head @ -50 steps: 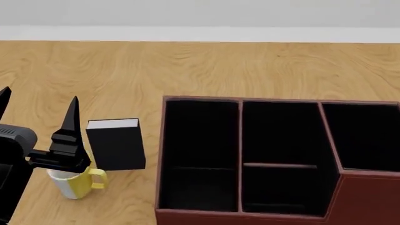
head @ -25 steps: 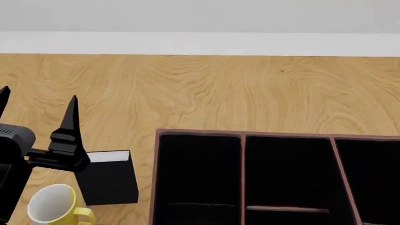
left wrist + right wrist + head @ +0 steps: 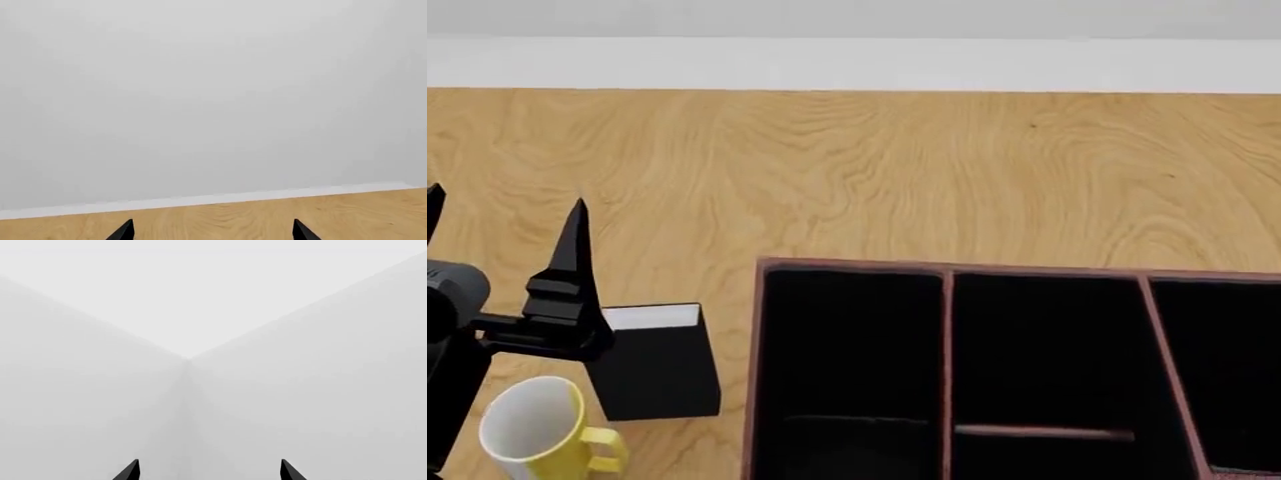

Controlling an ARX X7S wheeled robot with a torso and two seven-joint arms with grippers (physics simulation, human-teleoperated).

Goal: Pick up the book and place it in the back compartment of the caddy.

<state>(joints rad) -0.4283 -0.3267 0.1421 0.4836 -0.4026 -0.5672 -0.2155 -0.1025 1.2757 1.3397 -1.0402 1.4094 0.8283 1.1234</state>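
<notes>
The black book (image 3: 657, 365) stands upright on the wooden table, its white page edges facing up, left of the reddish-brown caddy (image 3: 851, 268). The caddy's middle column is split by a low crossbar, and the back compartment (image 3: 1041, 345) is the black pocket beyond it. My left gripper (image 3: 505, 198) hangs open just left of the book, one finger (image 3: 566, 270) overlapping the book's upper left corner in the head view. In the left wrist view the left gripper (image 3: 212, 229) shows only table and wall between its tips. My right gripper (image 3: 209, 468) is open and faces bare grey walls.
A yellow-and-white mug (image 3: 539, 437) stands in front of the book, close to my left arm. The caddy's long side section (image 3: 847, 350) lies nearest the book. Bare wood runs back to the white baseboard (image 3: 854, 64).
The head view has shifted: book, mug and caddy sit lower in the picture than a second ago, slightly higher than half a second ago. The left gripper stays open.
</notes>
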